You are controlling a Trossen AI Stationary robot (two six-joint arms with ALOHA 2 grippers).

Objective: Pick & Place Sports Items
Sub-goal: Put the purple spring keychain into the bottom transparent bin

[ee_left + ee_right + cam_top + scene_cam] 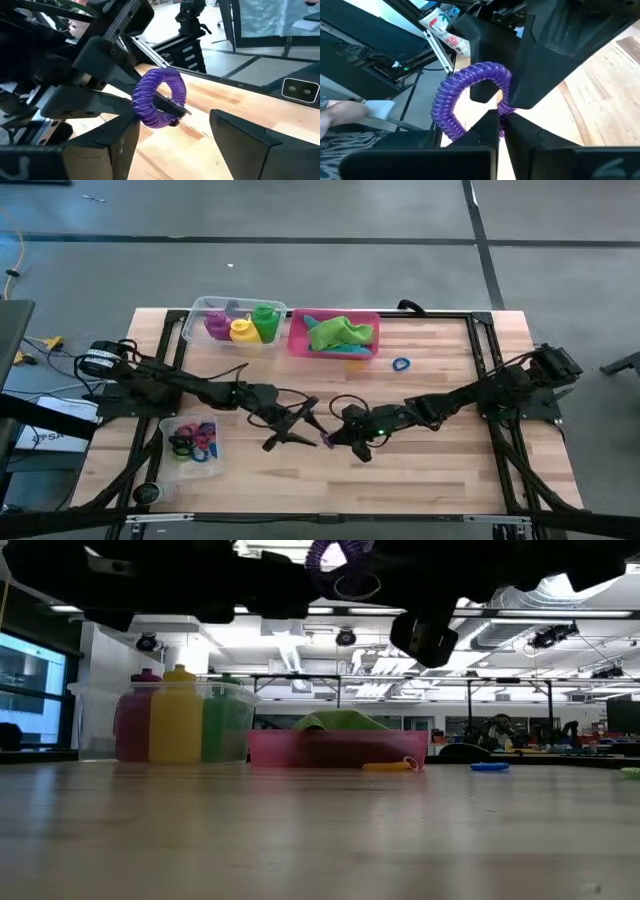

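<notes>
A purple coiled ring [159,98] hangs in the air over the middle of the table, with my right gripper [500,118] shut on it. My left gripper [175,137] stands open right in front of it, one finger on each side of the ring. I cannot tell whether either finger touches it. In the high view the two grippers [303,425] [337,437] meet tip to tip. At the table's far edge a clear tub [200,310] holds the purple, yellow and green bottles [242,323]. The green cloth [340,332] lies in the pink tray [297,340]. My right gripper pinches one spot of the ring's coiled band [506,106] between its two fingers. The fingers come from the table's right, slanting a little downward. The ring stands up beyond the fingertips, well clear of the table [335,555].
A blue ring [401,364] lies on the bare wood near the tray, and a yellow one [390,766] just in front of the tray. A second clear tub [192,442] with several coloured rings stands near the front left. The table's front middle and right are bare wood.
</notes>
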